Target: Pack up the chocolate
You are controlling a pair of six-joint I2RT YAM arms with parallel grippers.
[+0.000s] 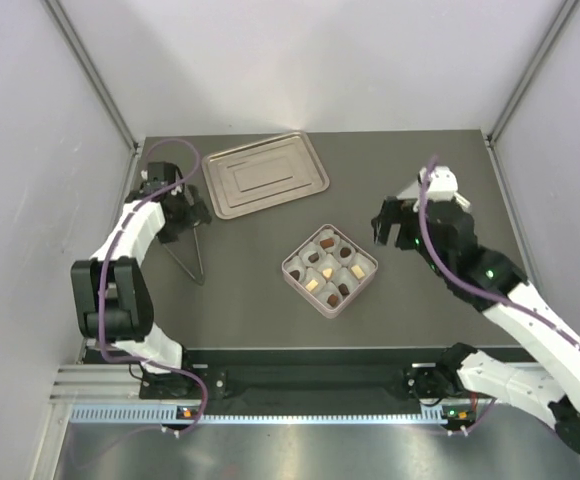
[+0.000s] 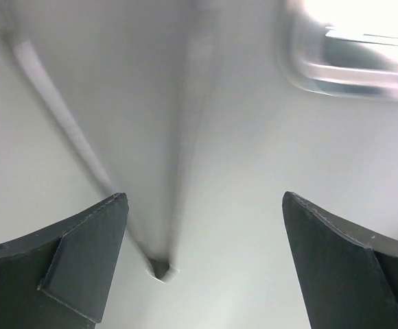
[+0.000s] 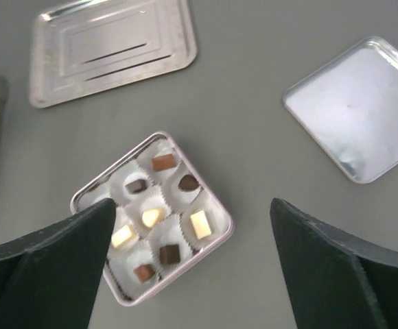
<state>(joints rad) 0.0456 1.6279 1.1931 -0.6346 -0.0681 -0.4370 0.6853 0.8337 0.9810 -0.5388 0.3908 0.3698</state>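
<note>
The chocolate [image 3: 200, 224] sits in paper cups in the pink box [image 1: 287, 267] on the counter [image 1: 250, 300]. The left tool [image 2: 204, 205] and right tool [image 3: 192, 204] are spread wide, holding nothing. The pieces look tiny, light and easy to squash, so pinch the sides softly.

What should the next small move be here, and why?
Probably swing the open right pincer toward the square silver lid, ready to close the box. Every cell in view holds chocolate, though one cell is hidden behind a finger, and the silver tray shows no pieces.
</note>
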